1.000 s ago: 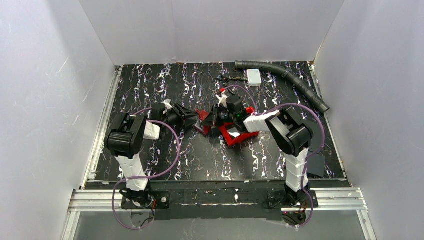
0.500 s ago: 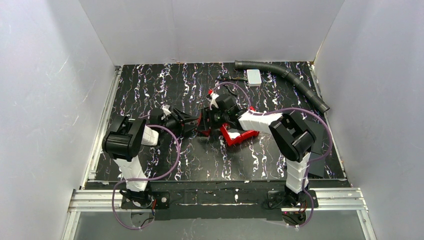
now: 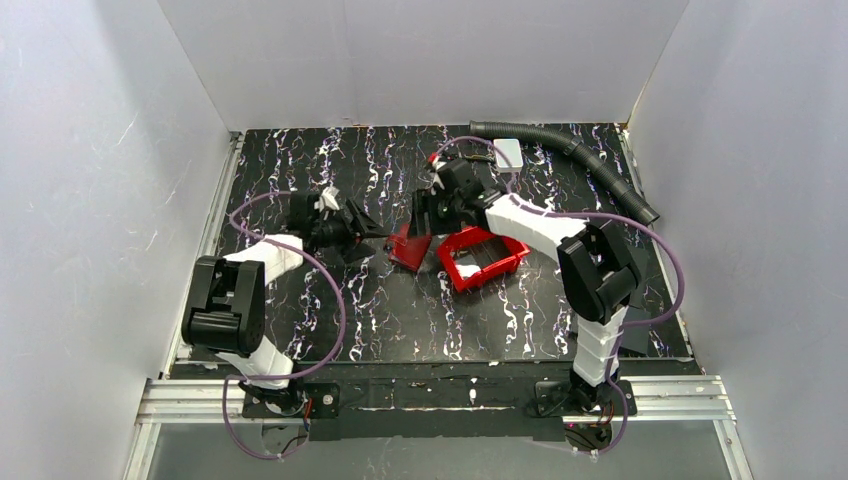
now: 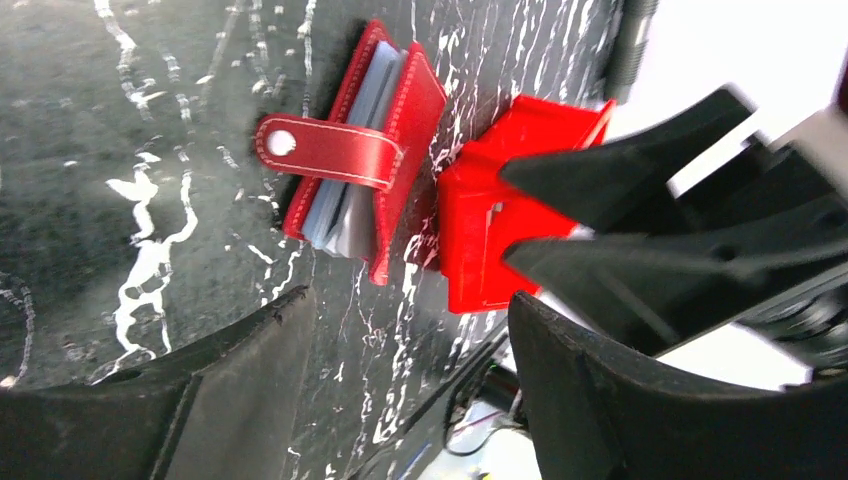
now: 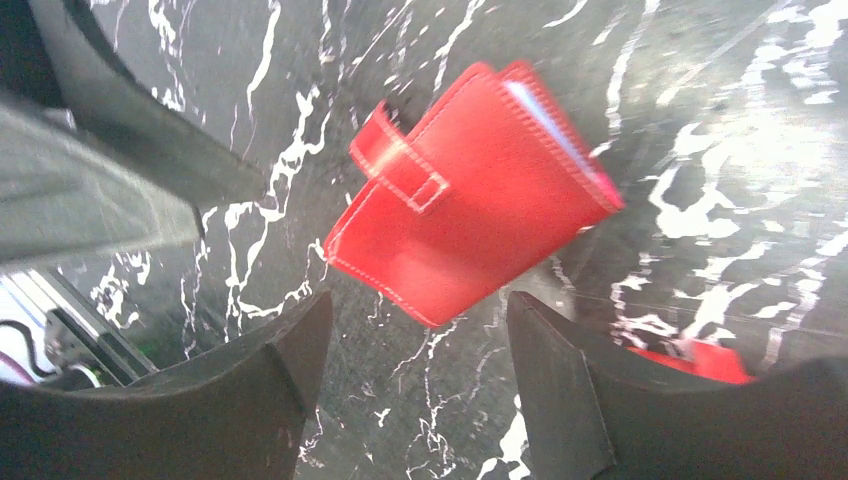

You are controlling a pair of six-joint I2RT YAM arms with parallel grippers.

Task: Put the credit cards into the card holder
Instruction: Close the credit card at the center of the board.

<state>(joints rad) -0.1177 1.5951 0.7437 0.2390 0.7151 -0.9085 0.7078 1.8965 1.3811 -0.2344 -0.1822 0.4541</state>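
**Card holder (image 4: pixel 400 130) folded on the tabletop (image 3: pixel 300 170), both hands spread**

The card holder is a small dark red wallet with pale stitching along its edges. It lies on the black, white-veined tabletop near the middle, between the two hands and just beside a red bin (image 4: pixel 472 235). Whether it touches the bin cannot be told. Its two covers are folded together but gape a little. In that gap the credit cards (image 4: pixel 338 218) show as a thin stack of pale grey-blue edges, tucked inside. A red strap (image 4: pixel 335 152) runs across one cover, and its rounded free end juts out past the edge, carrying a small round snap (image 4: pixel 281 143). The end stands off the cover instead of lying pressed down on it.

The left hand (image 4: pixel 410 300) hangs to the left of the card holder with its two black fingers set wide apart. It has hold of nothing, and the card holder shows just ahead of them. The right hand (image 5: pixel 418 300) hangs on the far side of the card holder. Its fingers are likewise spread wide and it grips nothing. From the right wrist the wallet sits just ahead of the gap, clear of both fingers.

At the far edge lie a white box (image 3: pixel 508 153) and a dark ribbed hose (image 3: pixel 575 152). Black sheets (image 3: pixel 632 335) rest at the near right corner.
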